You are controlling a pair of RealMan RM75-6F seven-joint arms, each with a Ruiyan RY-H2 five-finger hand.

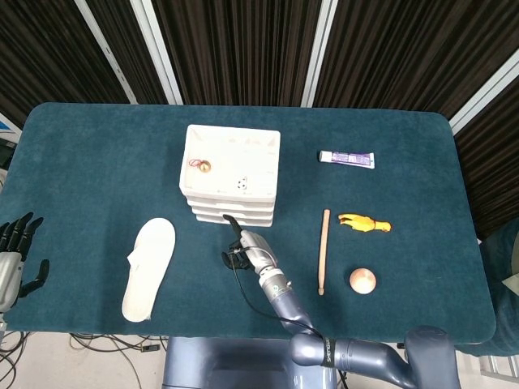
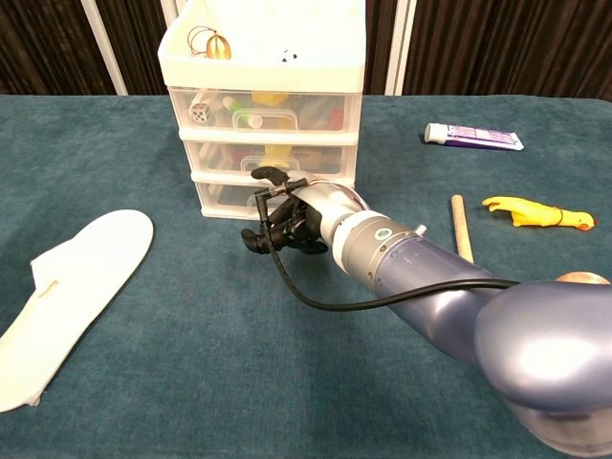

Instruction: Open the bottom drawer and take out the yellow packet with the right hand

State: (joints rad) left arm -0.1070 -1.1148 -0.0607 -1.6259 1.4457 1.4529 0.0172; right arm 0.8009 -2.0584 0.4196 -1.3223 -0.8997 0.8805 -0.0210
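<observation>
A white three-drawer unit (image 1: 231,162) (image 2: 263,57) stands mid-table, all drawers pushed in. My right hand (image 1: 243,247) (image 2: 287,215) is right in front of the bottom drawer (image 2: 222,196), fingers curled in, one finger raised against the drawer front near its handle. It holds nothing that I can see. Yellow items show through the upper two drawer fronts; the hand hides most of the bottom drawer, so no yellow packet can be made out there. My left hand (image 1: 16,255) hangs off the table's left edge, fingers spread and holding nothing.
A white insole (image 1: 150,267) (image 2: 67,287) lies left of my right hand. To the right lie a wooden stick (image 1: 323,251), a yellow rubber chicken (image 1: 365,223), a ball (image 1: 362,280) and a tube (image 1: 346,159). Small trinkets sit on the unit's top.
</observation>
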